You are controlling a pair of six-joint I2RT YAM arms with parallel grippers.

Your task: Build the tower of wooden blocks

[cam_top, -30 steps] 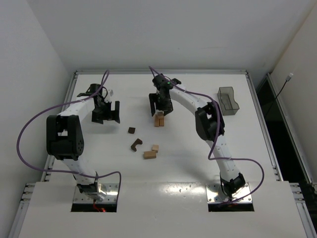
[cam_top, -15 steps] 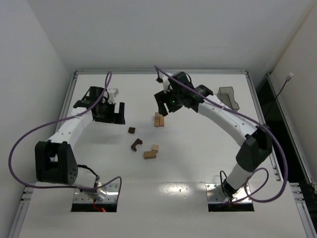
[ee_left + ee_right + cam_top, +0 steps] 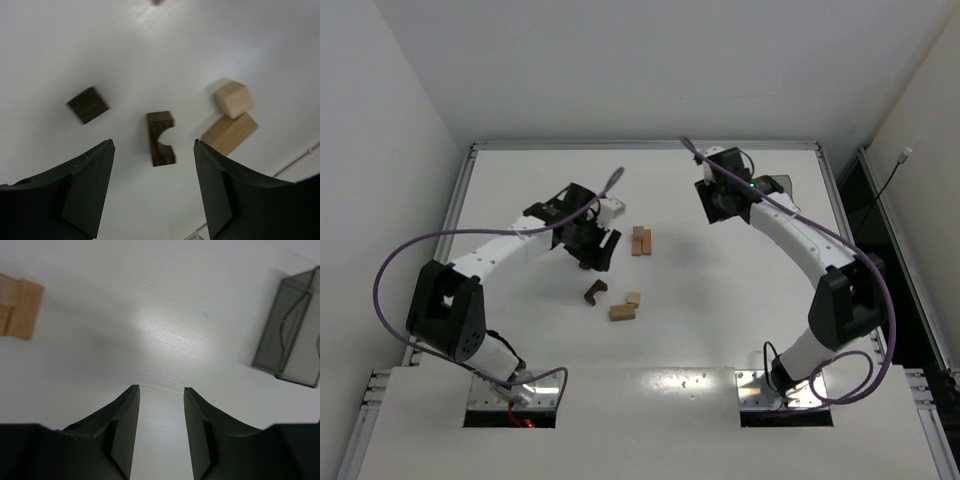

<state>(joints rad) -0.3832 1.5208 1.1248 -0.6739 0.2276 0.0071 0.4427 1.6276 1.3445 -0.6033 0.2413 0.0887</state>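
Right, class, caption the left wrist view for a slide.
Open left gripper above a dark notched block, beside dark cube, tan cube and tan bar.

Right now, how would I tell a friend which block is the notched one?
On the white table, look near the middle, just on the near side of the left end effector. The notched block lies left of a tan cube and tan bar; it alone is dark brown with a half-round bite in one side.
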